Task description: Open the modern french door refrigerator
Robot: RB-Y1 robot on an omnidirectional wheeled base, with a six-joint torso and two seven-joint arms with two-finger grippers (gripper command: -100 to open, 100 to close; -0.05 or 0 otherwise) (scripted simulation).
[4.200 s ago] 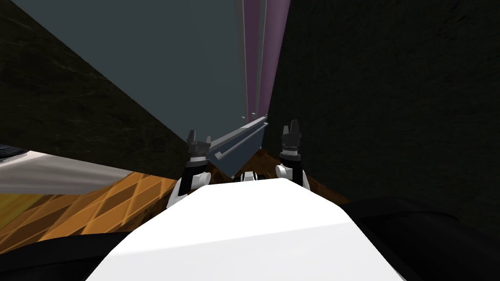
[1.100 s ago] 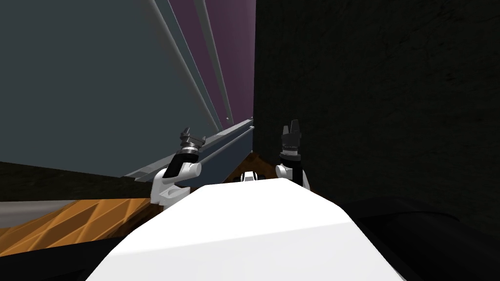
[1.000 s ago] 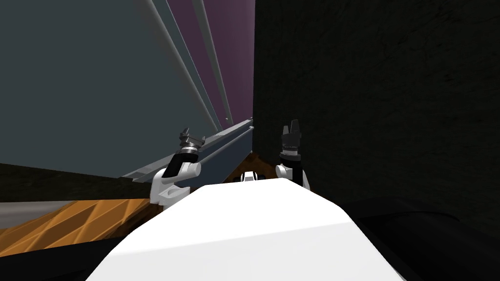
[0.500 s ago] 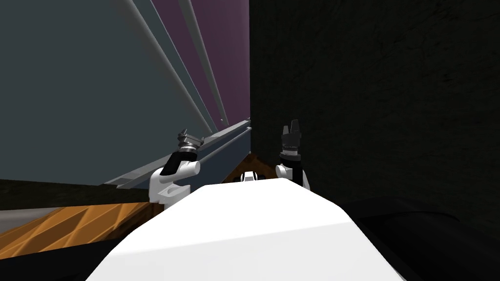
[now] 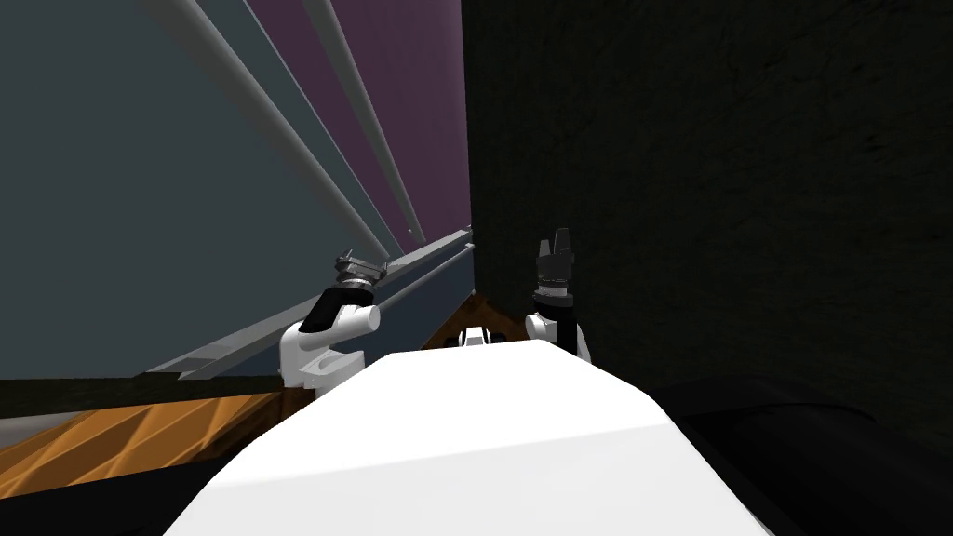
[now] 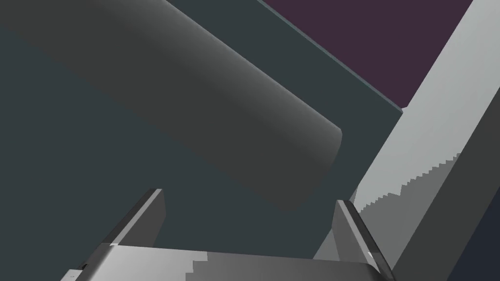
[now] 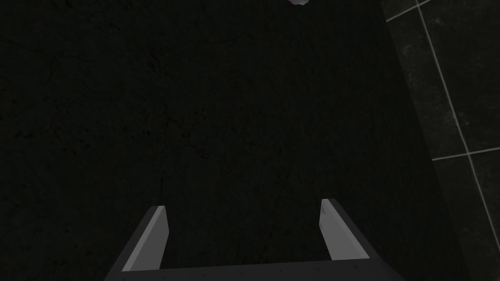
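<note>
Slate-grey fridge door [image 5: 130,205] fills my left side, with purple showing past its edge. Its rounded grey handle [image 6: 219,122] ends just ahead of the left gripper [image 6: 249,205], jaws spread wide. The right gripper [image 7: 241,210] faces a dark wall [image 7: 219,97], jaws apart too.

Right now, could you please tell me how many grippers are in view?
2. The left gripper, open, is at the end of a grey bar on the grey door; the right gripper, open, faces a dark surface. None seems hidden.
</note>
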